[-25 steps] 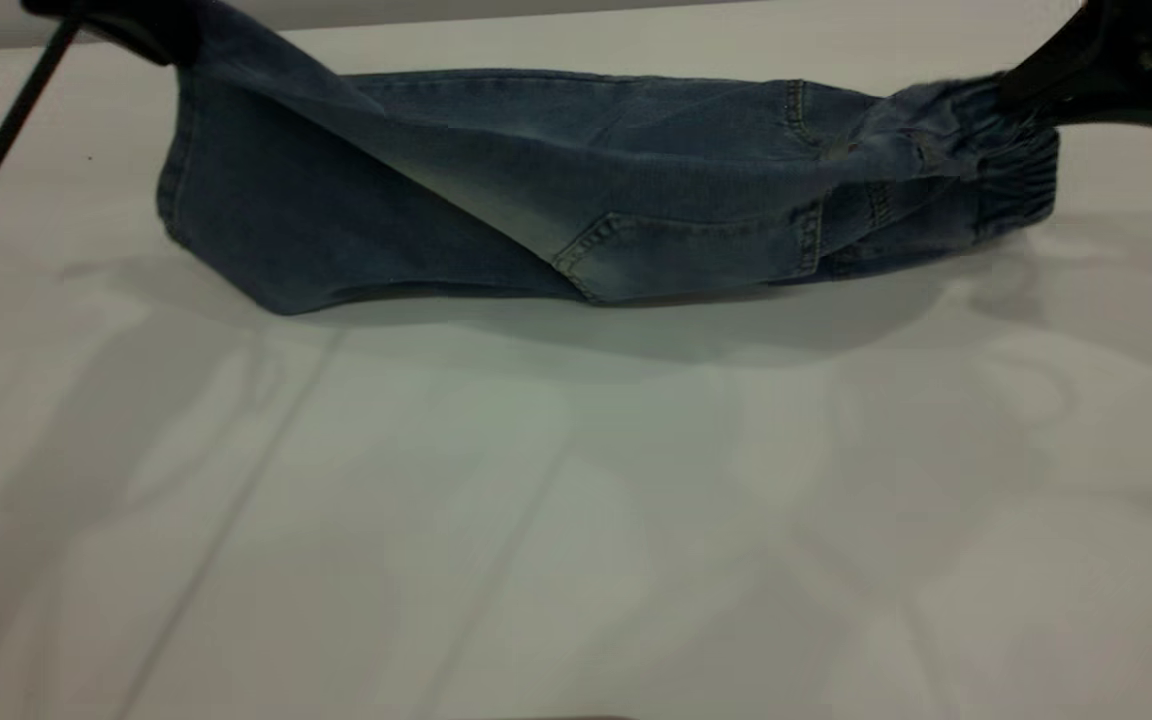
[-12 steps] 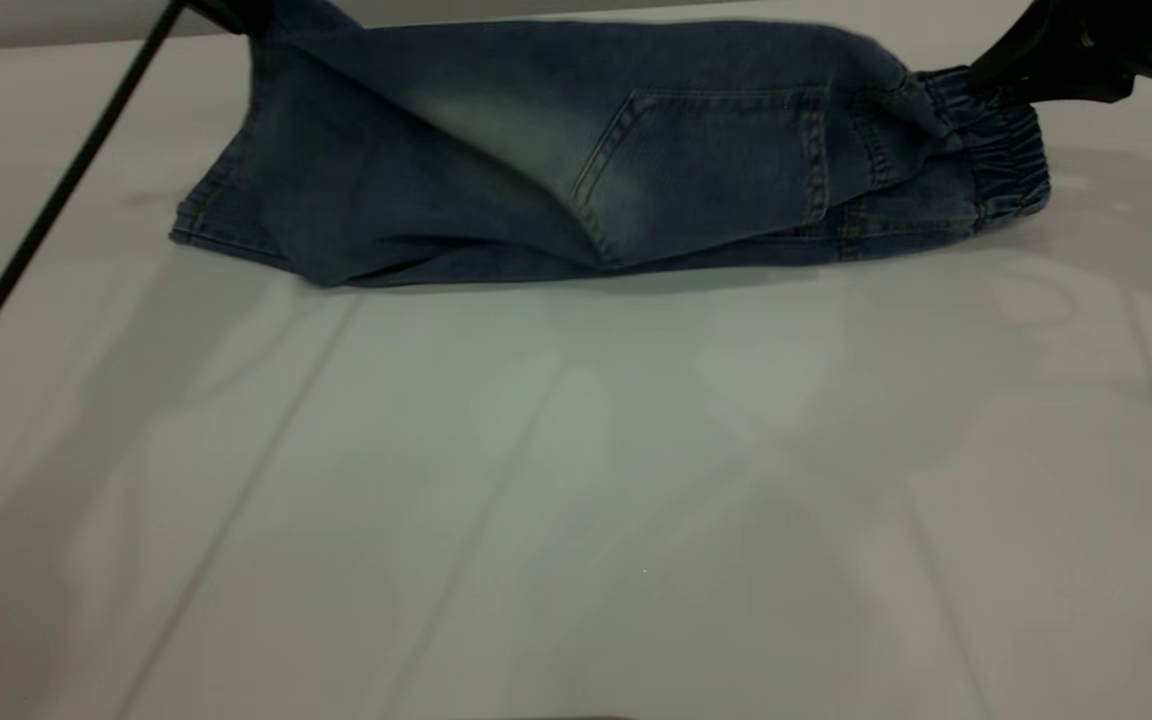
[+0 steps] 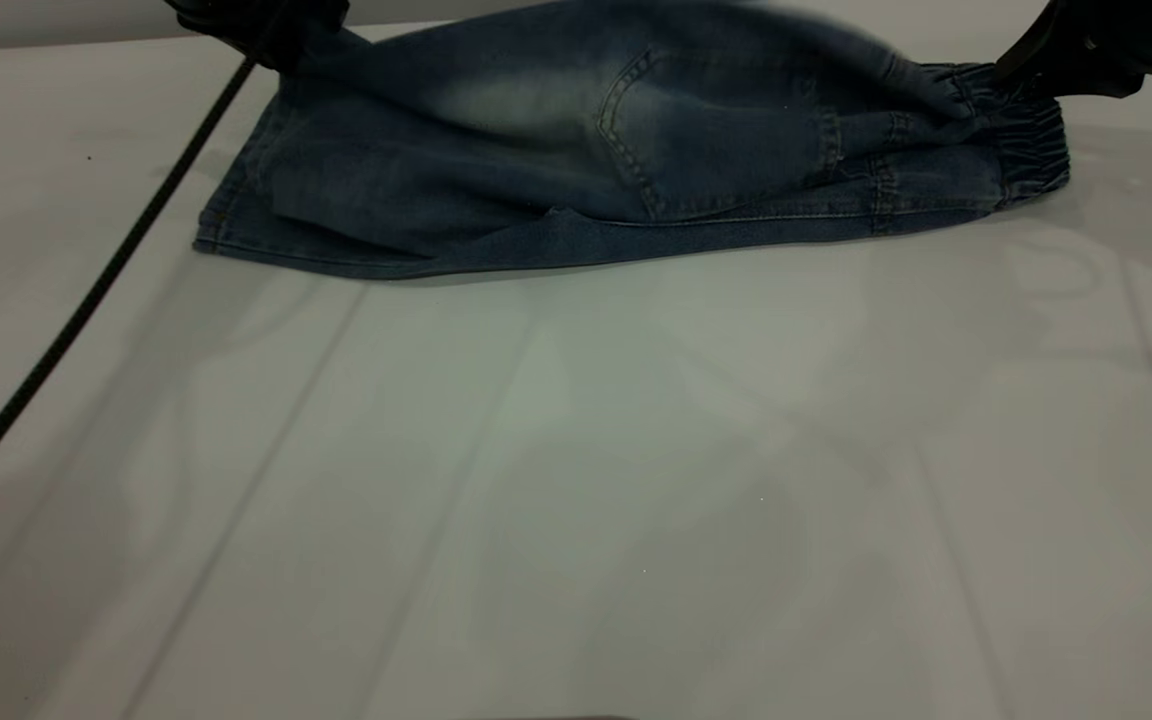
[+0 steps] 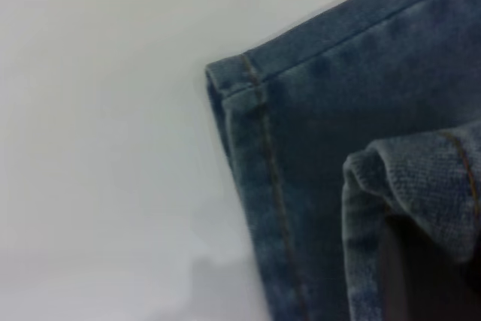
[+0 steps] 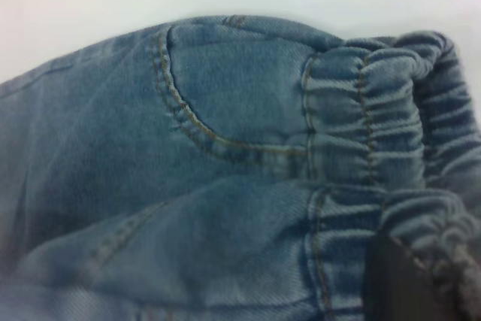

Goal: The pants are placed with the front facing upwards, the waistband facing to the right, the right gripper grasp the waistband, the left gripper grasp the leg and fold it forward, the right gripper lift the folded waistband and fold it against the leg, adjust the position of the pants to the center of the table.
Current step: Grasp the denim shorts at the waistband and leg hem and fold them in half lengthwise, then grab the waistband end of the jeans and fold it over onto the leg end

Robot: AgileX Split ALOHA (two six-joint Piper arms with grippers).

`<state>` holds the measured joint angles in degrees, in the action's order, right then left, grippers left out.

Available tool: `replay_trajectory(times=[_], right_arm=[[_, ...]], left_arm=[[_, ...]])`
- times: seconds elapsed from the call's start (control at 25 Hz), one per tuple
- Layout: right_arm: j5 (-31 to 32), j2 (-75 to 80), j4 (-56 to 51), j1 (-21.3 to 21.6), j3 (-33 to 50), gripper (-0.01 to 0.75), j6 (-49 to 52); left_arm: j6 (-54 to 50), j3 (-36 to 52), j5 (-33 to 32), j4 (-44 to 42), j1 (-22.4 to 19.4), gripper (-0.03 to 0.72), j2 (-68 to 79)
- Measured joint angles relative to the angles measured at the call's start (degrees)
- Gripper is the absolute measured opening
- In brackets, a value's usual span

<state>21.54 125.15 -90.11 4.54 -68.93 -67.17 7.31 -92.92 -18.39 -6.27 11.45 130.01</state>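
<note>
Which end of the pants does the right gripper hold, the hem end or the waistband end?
The waistband end: the ruched elastic of the pants, where the right gripper grips. The hem end is at the left gripper.

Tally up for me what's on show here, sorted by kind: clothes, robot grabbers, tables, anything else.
Clothes: 1, the pants.
Grippers: 2, left gripper at the leg end, right gripper at the waistband.
Tables: 1, the white table.
Cables: 1, a black cable slanting below the left gripper.
Total: 5.
</note>
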Motion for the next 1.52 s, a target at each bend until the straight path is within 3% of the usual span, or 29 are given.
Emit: replay_trajectory(times=[0.16, 0.24, 0.4, 0.56, 0.72, 0.88, 1.08, 1.52], right_arm=[[0.35, 0.00, -0.21, 0.00, -0.60, 0.197, -1.83], [0.87, 0.00, -0.29, 0.00, -0.69, 0.314, -2.35], [2.94, 0.00, -0.23, 0.13, -0.69, 0.545, -2.38], [9.43, 0.00, 0.42, 2.38, -0.69, 0.662, -1.02], [20.18, 0.00, 3.85, 6.29, -0.80, 0.650, 5.41], [26.52, 0.00, 9.42, 7.79, -1.02, 0.596, 12.48], [26.85, 0.00, 15.60, 7.79, -1.09, 0.579, 17.09], [26.47, 0.00, 20.25, 8.61, -1.09, 0.578, 20.31]], left_arm=[[0.00, -0.13, 1.56, -2.73, 0.00, 0.064, 0.24], [0.00, -0.13, 2.46, -3.41, 0.00, 0.098, 0.24], [0.19, -0.13, 2.79, -5.50, 0.00, 0.257, 0.24], [0.07, -0.13, 2.93, -8.85, 0.00, 0.461, 0.18], [-1.63, -1.15, -0.94, -8.90, 0.00, 0.582, -0.90], [-6.16, -4.83, -11.28, -8.90, 0.00, 0.592, -1.71], [-7.31, -8.04, -20.64, -8.31, 0.21, 0.577, -1.89], [-7.31, -8.71, -23.05, -5.69, 5.35, 0.577, -1.93]])
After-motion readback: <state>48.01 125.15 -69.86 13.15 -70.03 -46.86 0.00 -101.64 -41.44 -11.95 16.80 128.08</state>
